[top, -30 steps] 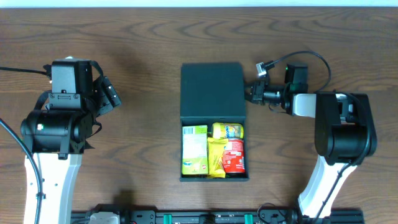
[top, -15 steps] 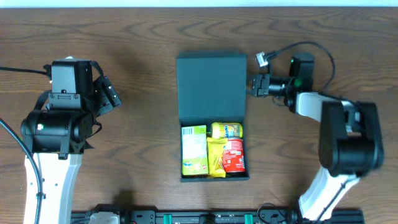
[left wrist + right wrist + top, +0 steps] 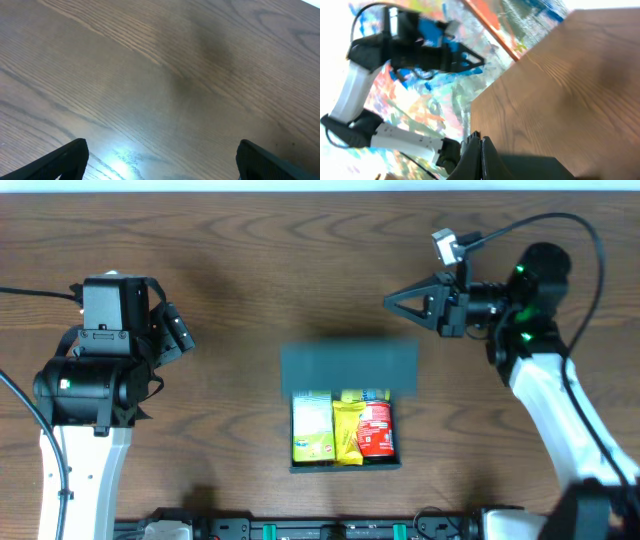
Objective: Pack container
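From overhead, your container (image 3: 345,467) sits at the middle of the table (image 3: 250,240), nearer the front edge. Its lid (image 3: 348,368) shows only as a dark blur across the back of the box, hiding the top ends of what is inside. Four snacks lie in it: a green-yellow carton (image 3: 313,432) on the left, a yellow pack (image 3: 347,435) in the middle and a red pack (image 3: 376,430) on the right, with another yellow one behind it. Your right gripper (image 3: 390,301) is closed to a point, holds nothing, and hangs behind and to the right of the lid, apart from it. Your left gripper (image 3: 172,330) is far off to the left, well apart from the container.

In the left wrist view, your left gripper (image 3: 162,150) has its fingers (image 3: 70,159) spread wide, with bare wood between them.

In the right wrist view, your right gripper (image 3: 480,150) has its fingers pressed together, with nothing between them. The table (image 3: 570,75) runs off at a tilt, and the left arm (image 3: 415,52) shows beyond it.
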Tool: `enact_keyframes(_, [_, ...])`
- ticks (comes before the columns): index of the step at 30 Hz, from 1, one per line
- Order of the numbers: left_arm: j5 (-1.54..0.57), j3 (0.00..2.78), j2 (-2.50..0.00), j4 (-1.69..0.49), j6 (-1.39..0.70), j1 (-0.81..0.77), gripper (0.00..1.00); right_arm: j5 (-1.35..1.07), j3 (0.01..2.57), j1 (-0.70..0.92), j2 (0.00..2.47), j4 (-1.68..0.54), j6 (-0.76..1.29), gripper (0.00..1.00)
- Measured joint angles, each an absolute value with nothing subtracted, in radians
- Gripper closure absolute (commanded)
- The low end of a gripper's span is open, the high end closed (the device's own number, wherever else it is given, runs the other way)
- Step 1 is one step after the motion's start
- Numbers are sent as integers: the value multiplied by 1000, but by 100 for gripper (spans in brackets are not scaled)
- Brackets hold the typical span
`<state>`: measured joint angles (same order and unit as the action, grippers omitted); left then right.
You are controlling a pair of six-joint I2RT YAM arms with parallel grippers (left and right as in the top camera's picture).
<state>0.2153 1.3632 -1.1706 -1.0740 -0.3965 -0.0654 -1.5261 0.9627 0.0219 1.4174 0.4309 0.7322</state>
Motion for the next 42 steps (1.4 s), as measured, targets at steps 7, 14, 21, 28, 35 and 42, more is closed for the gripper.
enact_keyframes(7, [215,1363,-1171,-1074,-397,-65,5,-1539,963,29,1254,431,750,98])
enact_keyframes(14, [215,1363,-1171,-1074,-397,-65,5,-1547,963,29,1182,409,739,99])
enact_keyframes(21, [215,1363,-1171,-1074,-397,-65,5,-1469,968,30,1111,92,586,99])
enact_keyframes(28, [215,1363,-1171,-1074,-397,-65,5,-1181,978,38,1088,-433,397,99])
enact_keyframes(35, [215,1363,-1171,-1074,-397,-65,5,-841,1002,131,1089,-845,190,99])
enact_keyframes(42, [215,1363,-1171,-1074,-397,-65,5,-524,1006,313,1088,-1011,103,99])
